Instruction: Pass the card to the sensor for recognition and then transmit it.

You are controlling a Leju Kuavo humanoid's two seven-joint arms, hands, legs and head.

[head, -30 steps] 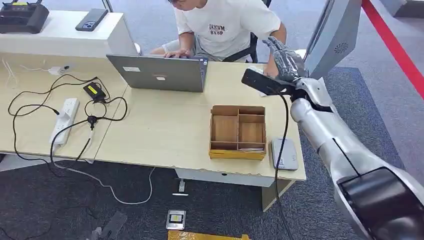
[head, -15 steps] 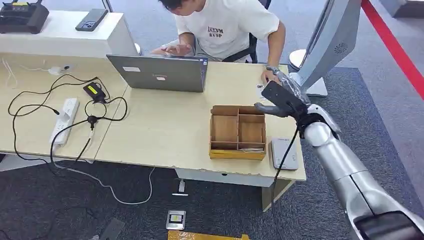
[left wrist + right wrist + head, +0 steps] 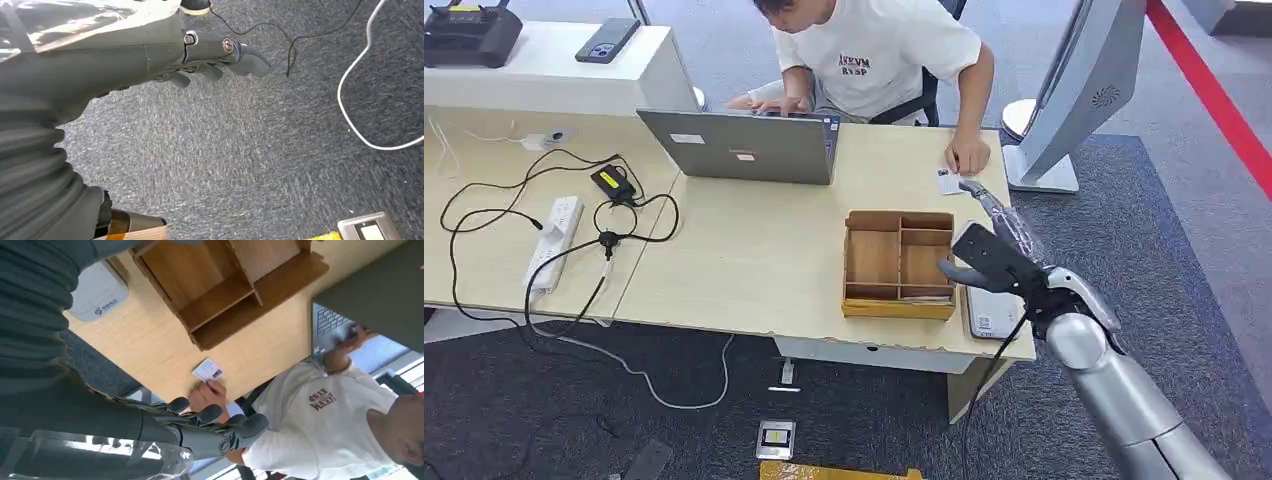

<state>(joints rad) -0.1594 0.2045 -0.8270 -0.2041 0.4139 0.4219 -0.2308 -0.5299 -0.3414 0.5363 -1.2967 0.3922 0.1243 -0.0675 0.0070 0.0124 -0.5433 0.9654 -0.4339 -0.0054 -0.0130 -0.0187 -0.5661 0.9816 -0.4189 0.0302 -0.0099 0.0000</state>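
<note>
The card (image 3: 948, 182) lies flat on the desk (image 3: 754, 260), at about 1 o'clock from the wooden tray (image 3: 900, 262) in the head view. A person's hand (image 3: 969, 157) rests just beside it, the fingertips touching or almost touching its edge; the right wrist view shows this more clearly. The sensor (image 3: 990, 312) is the small grey box at 3 o'clock from the tray, close to the front edge of the desk.

The right hand (image 3: 1004, 232) hovers above the desk between the card and the sensor. Its fingers are stretched out and a little apart, and it holds nothing. The left hand (image 3: 215, 57) hangs over the carpet, fingers loosely spread, also with nothing in it.

My judgement is that the task is at its beginning: the card is not yet picked up.

Several things could go wrong from here. The card is thin and flat on a smooth top, so the fingers may slide over it or push it away toward 12 o'clock instead of lifting it. The person's hand is so near that a reach for the card could bump it. The black cable (image 3: 989, 370) under the right wrist hangs close to the sensor and the tray corner and might catch on them. Also the sensor is near the desk edge, so a heavy contact may shift it off.
</note>
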